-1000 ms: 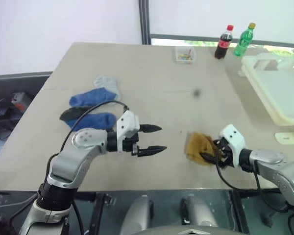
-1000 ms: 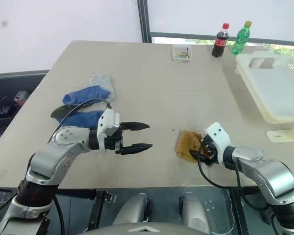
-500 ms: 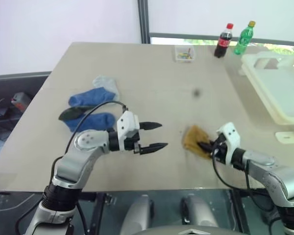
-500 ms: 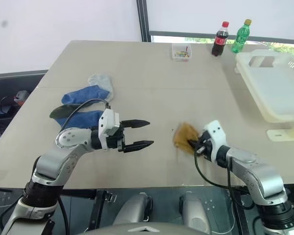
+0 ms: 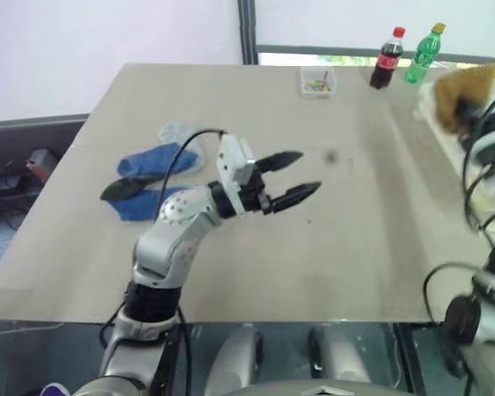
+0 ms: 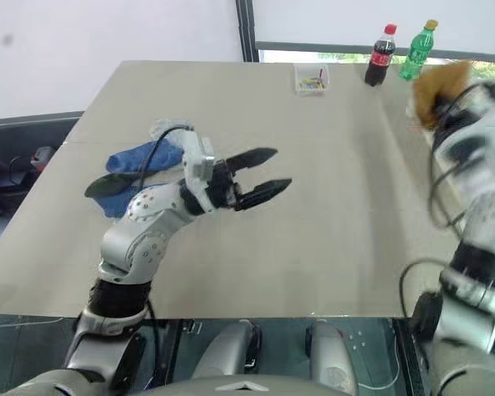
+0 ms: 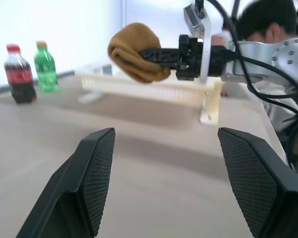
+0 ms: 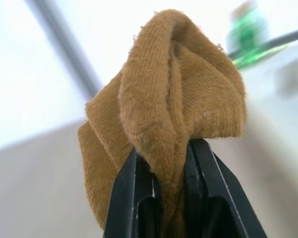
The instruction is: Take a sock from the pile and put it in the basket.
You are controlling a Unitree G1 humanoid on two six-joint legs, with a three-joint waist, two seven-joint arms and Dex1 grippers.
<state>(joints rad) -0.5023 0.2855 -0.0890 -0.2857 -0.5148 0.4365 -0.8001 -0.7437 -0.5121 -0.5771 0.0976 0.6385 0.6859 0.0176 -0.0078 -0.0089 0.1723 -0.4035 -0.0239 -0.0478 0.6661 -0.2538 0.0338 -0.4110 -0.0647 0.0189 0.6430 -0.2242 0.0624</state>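
Right claw pinched on mustard sock, left claw wide, empty

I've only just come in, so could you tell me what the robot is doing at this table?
It is moving socks from a pile to a basket. The right claw is shut on a mustard-yellow sock, held in the air in front of the cream-white basket at the table's right side. The left claw hangs open and empty over the middle of the table. The rest of the pile, mostly blue socks, lies on the table's left side.
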